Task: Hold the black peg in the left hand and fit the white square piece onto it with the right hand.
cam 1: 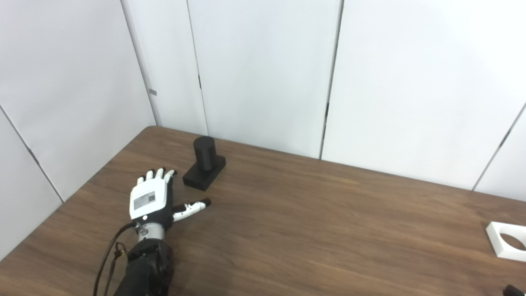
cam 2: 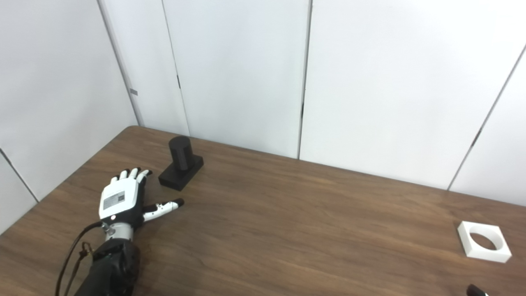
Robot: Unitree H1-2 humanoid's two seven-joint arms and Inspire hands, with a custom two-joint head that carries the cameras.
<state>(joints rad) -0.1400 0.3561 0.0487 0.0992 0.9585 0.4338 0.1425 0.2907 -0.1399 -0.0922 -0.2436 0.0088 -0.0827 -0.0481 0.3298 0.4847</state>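
I am looking across a wide brown wood-grain desk (cam 1: 312, 213) that is sitting in a corner of plain white wall panels (cam 1: 263, 74), their seams running upward behind it. I am only at the opening step, I judge: nothing is being held yet. My left hand (cam 1: 153, 199) is lying palm down over the desk with its fingers stretched forward and the thumb splayed out to the side, holding nothing. The black peg (cam 1: 204, 166) is standing upright on its flat black base just ahead of my fingertips, near but apart from them. The white square piece (cam 2: 484, 241), with its round hole, is lying flat far off at the desk's right edge. My right hand is barely showing, a dark tip at the bottom right corner, so I cannot tell its state. Next, I am thinking, my left hand needs to reach forward and close around the peg.
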